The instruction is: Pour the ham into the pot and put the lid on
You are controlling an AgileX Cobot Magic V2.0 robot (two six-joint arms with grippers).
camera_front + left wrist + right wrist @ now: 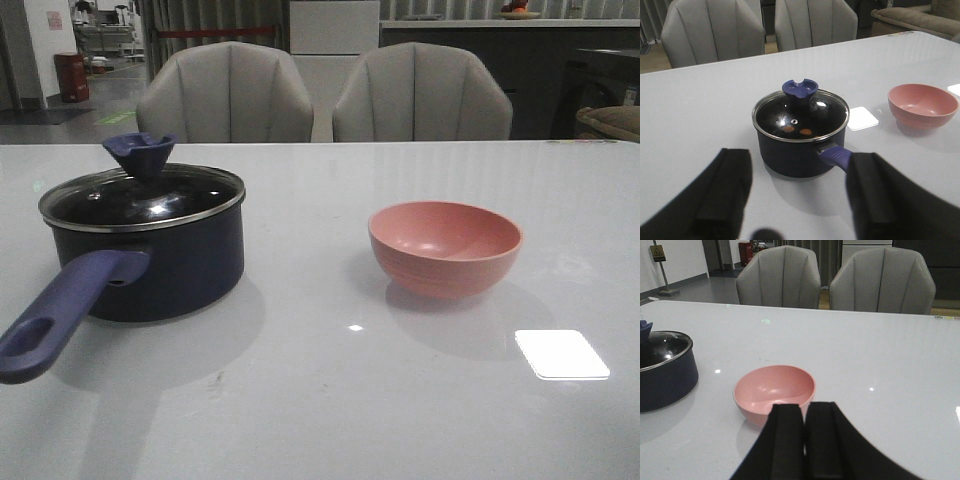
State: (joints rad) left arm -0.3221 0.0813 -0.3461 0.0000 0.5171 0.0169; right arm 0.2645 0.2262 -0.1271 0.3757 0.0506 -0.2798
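The dark navy pot [160, 265] stands at the table's left, its purple-blue handle [60, 318] pointing toward the front edge. The glass lid [142, 197] with its blue knob [139, 152] sits on the pot. Through the glass, orange ham slices [790, 129] lie on the pot's bottom. My left gripper [800, 187] is open, drawn back from the pot [799, 145], nothing between its fingers. My right gripper [804, 412] is shut and empty, just short of the empty pink bowl [774, 390]. Neither gripper shows in the front view.
The pink bowl [445, 247] stands right of the pot, a hand's width apart. Two grey chairs [228, 95] stand behind the table's far edge. A bright light reflection [561, 354] lies on the table at the front right.
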